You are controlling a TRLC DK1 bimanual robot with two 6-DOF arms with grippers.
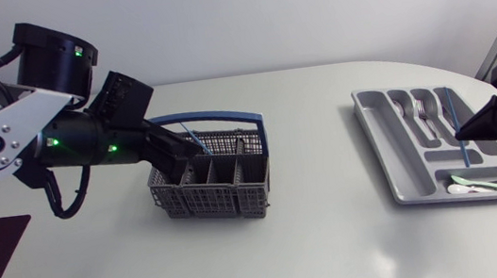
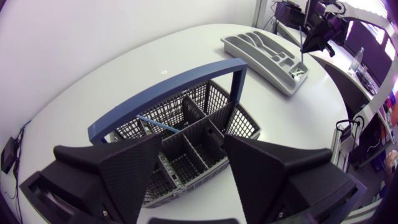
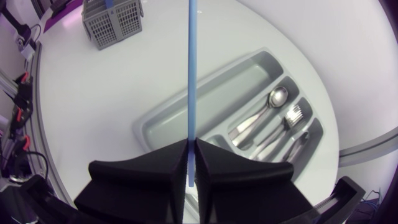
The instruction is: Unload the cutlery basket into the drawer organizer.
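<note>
While beneath basket [image 1: 208,199], white tabletop [image 1: 317,235].

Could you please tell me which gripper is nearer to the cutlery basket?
Left. The left gripper hangs over the cutlery basket; the right gripper, holding a blue stick, is over the distant drawer organizer.

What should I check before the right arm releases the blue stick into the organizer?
1. Grip: right gripper shut on the blue stick: ok.
2. Position: stick over the drawer organizer: ok.
3. Compartment under the stick's held end: cannot tell.
4. The spoon and fork lie inside their slots, away from the stick: ok.
5. The left gripper is open above the cutlery basket, far from the organizer: ok.
6. Basket emptied: not ok, a second blue stick is inside.
</note>
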